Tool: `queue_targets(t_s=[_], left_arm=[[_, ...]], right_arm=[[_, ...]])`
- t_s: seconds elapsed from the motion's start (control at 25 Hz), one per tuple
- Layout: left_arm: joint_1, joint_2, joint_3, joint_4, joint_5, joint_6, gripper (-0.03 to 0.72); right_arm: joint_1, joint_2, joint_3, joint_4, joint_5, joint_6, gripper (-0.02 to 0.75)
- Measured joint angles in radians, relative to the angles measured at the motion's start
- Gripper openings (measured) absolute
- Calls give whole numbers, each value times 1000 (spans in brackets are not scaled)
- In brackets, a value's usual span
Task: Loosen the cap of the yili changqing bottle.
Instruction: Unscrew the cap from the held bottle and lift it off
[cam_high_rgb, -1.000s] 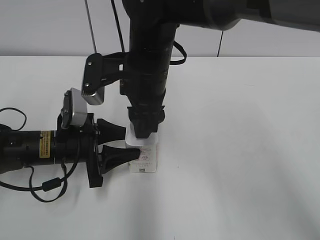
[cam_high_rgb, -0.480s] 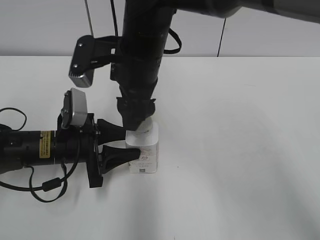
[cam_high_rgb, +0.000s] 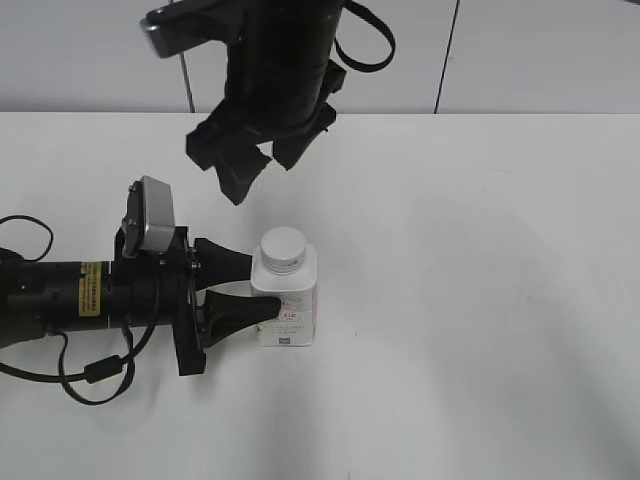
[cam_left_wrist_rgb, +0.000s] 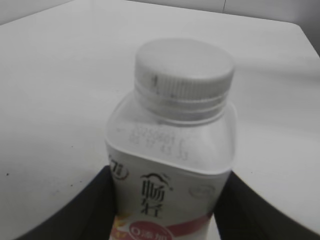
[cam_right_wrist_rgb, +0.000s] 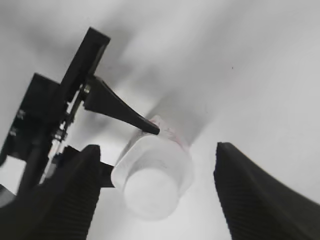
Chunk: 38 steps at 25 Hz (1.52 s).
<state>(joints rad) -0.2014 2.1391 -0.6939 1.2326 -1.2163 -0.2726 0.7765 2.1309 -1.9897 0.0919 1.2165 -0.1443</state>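
Note:
The yili changqing bottle (cam_high_rgb: 288, 310) stands upright on the white table, a squat white bottle with a pink band on its label (cam_left_wrist_rgb: 170, 175). Its white cap (cam_high_rgb: 282, 246) (cam_left_wrist_rgb: 184, 70) sits on the neck, uncovered. My left gripper (cam_high_rgb: 260, 287) (cam_left_wrist_rgb: 165, 215) reaches in from the left and is shut on the bottle's body, one black finger on each side. High above and slightly left of the cap hangs my right gripper (cam_high_rgb: 262, 165) (cam_right_wrist_rgb: 162, 200), open and holding nothing. From there I look down on the cap (cam_right_wrist_rgb: 150, 192) between the spread fingers (cam_right_wrist_rgb: 65, 200).
The left arm (cam_high_rgb: 70, 295) lies along the table at the left with a looping black cable (cam_high_rgb: 95, 375). The white table (cam_high_rgb: 480, 300) stretches to the right and front. A wall with cables rises behind.
My right gripper has opened, let go of the cap and risen well above the bottle, swinging a little left. The left gripper and the bottle have not moved.

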Motion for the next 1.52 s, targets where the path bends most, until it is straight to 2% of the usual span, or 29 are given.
queue_targets(t_s=[0.16, 0.28, 0.68, 1.4, 1.52], left_arm=[[0, 0, 0, 0, 1, 0, 369], [0, 0, 0, 0, 1, 0, 369], [0, 0, 0, 0, 1, -1, 369], [0, 0, 0, 0, 1, -1, 368], [0, 0, 0, 0, 0, -1, 368]], right_arm=[[0, -7, 0, -4, 1, 326, 552], [0, -7, 2, 25, 1, 409, 553], [1, -8, 121, 34, 2, 434, 553], [1, 15, 171, 28, 2, 441, 553], [1, 15, 171, 28, 2, 441, 531]])
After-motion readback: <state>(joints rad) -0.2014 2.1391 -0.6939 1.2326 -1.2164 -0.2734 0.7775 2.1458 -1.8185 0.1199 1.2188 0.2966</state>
